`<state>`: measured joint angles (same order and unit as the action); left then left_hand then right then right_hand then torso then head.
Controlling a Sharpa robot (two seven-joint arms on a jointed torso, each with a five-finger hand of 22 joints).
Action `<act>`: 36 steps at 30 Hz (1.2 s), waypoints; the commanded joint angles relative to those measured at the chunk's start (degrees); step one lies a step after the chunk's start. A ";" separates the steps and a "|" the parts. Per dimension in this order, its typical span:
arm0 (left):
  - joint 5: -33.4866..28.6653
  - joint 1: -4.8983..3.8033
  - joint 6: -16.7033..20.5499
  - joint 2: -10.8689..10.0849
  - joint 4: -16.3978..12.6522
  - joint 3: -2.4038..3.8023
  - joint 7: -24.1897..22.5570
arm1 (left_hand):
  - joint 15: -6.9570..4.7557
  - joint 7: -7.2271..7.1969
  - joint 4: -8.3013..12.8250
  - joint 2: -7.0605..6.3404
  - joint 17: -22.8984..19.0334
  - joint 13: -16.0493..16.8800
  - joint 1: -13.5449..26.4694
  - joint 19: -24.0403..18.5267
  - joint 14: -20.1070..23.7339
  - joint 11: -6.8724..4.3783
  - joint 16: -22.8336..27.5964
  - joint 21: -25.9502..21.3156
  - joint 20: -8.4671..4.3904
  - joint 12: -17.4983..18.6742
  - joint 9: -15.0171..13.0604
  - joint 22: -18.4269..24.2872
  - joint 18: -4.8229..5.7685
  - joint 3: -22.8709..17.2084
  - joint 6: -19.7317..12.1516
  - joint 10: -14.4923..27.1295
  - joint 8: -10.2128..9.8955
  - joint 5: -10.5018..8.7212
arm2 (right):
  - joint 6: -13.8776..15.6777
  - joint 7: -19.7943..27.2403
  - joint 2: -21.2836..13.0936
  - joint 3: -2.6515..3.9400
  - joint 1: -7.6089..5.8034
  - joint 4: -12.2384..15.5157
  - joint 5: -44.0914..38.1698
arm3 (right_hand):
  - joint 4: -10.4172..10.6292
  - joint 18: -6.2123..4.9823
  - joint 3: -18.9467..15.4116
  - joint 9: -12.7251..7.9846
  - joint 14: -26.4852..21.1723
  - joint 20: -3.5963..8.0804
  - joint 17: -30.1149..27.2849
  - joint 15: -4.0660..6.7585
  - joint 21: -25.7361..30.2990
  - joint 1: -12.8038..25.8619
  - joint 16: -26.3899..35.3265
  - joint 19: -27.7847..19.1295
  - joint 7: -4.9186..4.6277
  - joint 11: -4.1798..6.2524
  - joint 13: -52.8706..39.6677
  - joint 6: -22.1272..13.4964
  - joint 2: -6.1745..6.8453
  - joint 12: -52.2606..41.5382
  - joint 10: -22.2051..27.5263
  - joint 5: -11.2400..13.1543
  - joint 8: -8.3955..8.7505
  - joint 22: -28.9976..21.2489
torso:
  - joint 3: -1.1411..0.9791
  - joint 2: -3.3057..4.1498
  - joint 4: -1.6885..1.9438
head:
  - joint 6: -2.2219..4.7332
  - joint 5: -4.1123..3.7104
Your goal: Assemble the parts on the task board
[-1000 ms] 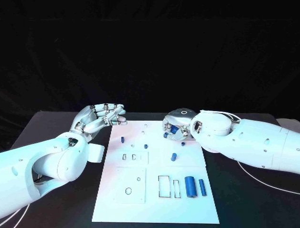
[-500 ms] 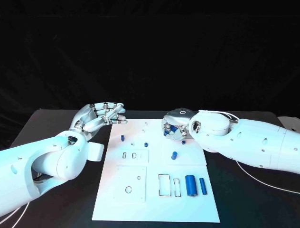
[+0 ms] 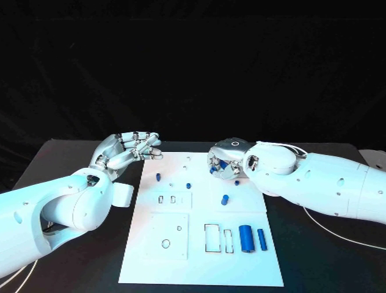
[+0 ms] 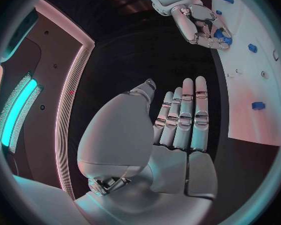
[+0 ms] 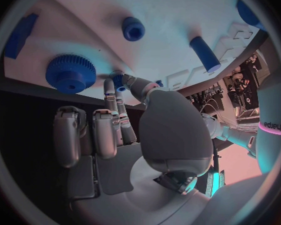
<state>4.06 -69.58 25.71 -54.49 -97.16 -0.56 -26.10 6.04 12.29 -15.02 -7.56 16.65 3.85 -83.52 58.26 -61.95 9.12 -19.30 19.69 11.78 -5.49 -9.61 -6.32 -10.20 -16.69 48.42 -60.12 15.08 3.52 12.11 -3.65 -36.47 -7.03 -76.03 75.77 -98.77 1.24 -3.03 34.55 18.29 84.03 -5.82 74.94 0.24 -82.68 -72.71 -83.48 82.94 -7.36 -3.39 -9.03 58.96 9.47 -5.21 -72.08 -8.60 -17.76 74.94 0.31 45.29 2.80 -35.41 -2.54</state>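
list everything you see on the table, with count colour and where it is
task board: one, white, middle of the black table
cylinders: two, blue, lying side by side near the board's front right, the thicker one to the left
upright pegs: a few, small, blue, standing across the board's middle and far part; exact count hard to tell
gear: one, blue, toothed, on the board's far part by the right hand
table: one, black, under the board
left hand: silver, fingers curled, holding nothing, at the board's far left corner
right hand: silver, fingers pinching a small blue part, over the board's far right
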 commanded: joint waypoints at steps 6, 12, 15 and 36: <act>0.28 -0.11 -0.97 0.15 0.24 0.05 0.10 | -0.11 0.40 0.13 -0.40 0.13 -0.10 -0.08 0.46 -0.39 0.23 -0.36 0.24 -0.11 0.31 0.07 -0.03 -0.35 -0.36 -0.44 0.11 -0.43 -0.30 | 8.82 -1.15 0.39 0.09 -0.08 0.84 0.03 | -0.23 0.51 0.14 2.57 3.49 0.44 1.04 0.63 -0.42 -0.56 -0.45 0.37 0.61 0.11 -0.29 0.88 -1.35 -0.10 -0.91 0.25 -1.04 3.73 | 0.07 0.11 0.13 | 0.55 0.13; 0.28 -0.12 -1.00 0.23 0.29 0.05 0.20 | -0.11 0.40 0.13 -0.40 0.13 -0.10 -0.08 0.46 -0.39 0.23 -0.36 0.24 -0.11 0.31 0.07 -0.03 -0.35 -0.36 -0.44 0.11 -0.43 -0.30 | 12.01 -1.93 2.80 0.15 -0.23 -1.74 0.25 | -0.14 0.54 0.09 3.13 3.51 0.51 1.09 0.68 -0.51 -0.32 -0.53 0.41 0.62 0.14 -0.36 0.64 -1.40 0.00 -1.08 0.66 -1.35 3.91 | 0.06 0.29 0.20 | 0.95 0.12; 0.28 -0.12 -1.09 0.33 0.29 0.05 0.26 | -0.10 0.43 0.17 -0.40 0.16 -0.10 -0.12 0.48 -0.39 0.24 -0.34 0.24 -0.12 0.35 0.07 -0.02 -0.34 -0.39 -0.47 0.13 -0.45 -0.30 | 13.03 -1.88 4.19 0.18 -0.26 -3.02 0.60 | -0.15 0.52 0.10 3.24 3.49 0.52 1.02 0.67 -0.46 -0.28 -0.51 0.35 0.60 0.12 -0.35 0.50 -1.36 0.08 -1.00 0.69 -1.36 3.84 | 0.06 0.31 0.28 | 0.91 0.05; 0.28 -0.14 -1.42 0.94 0.42 0.05 0.49 | -0.09 0.45 0.22 -0.40 0.19 -0.10 -0.18 0.48 -0.36 0.26 -0.32 0.24 -0.12 0.41 0.08 -0.01 -0.33 -0.42 -0.51 0.16 -0.48 -0.30 | 13.32 -1.33 11.18 0.21 0.34 -10.88 1.74 | -0.09 0.49 0.21 3.74 3.49 0.46 1.01 0.51 -0.38 -0.03 -0.57 0.20 0.32 -0.10 -0.30 -0.29 -1.25 0.58 -0.50 0.75 -1.32 3.75 | 0.10 0.44 0.53 | 0.70 0.22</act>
<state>4.08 -69.61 25.44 -53.70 -96.70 -0.56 -25.38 6.05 12.47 -14.86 -7.56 16.79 3.81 -83.53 58.47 -61.94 9.12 -19.30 19.69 11.58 -5.28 -9.61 -6.31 -10.20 -16.85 48.24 -60.12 14.84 3.52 25.18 -4.95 -25.43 -6.84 -75.76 65.06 -97.01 1.17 -3.04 34.60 18.29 84.03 -5.44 74.91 0.64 -83.04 -72.87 -83.70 83.31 -7.24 -3.44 -9.31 58.84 8.74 -4.95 -72.71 -7.61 -18.11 74.91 0.41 45.70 3.22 -34.73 -2.28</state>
